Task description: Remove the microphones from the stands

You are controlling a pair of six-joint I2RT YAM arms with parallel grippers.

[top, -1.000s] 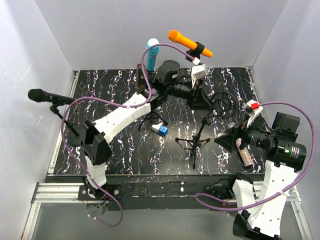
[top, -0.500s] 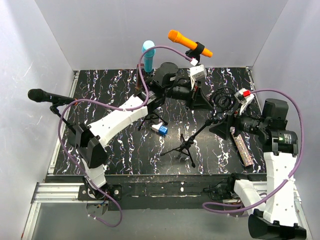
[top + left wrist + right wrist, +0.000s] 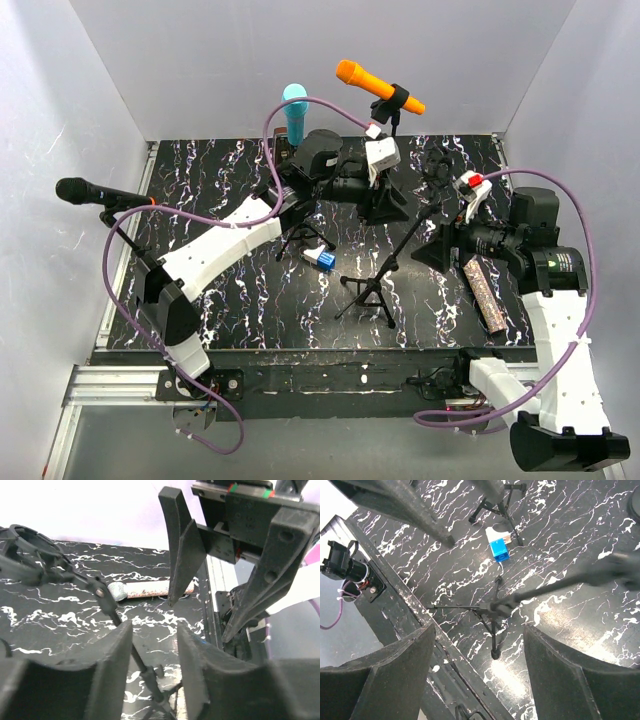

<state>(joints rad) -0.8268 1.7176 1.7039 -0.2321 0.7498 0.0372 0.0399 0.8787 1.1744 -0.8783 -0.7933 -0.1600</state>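
Three white walls (image 3: pixel 200 60); black marbled tabletop (image 3: pixel 250 290) bearing tilted stand (image 3: pixel 385 270).

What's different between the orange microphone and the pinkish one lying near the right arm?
The orange microphone sits raised and tilted in a stand's clip at the back, while the pinkish microphone lies flat on the table, out of any stand. The orange microphone is one plain bright colour; the pinkish microphone is speckled, with a silver head. Both are handheld stick microphones.
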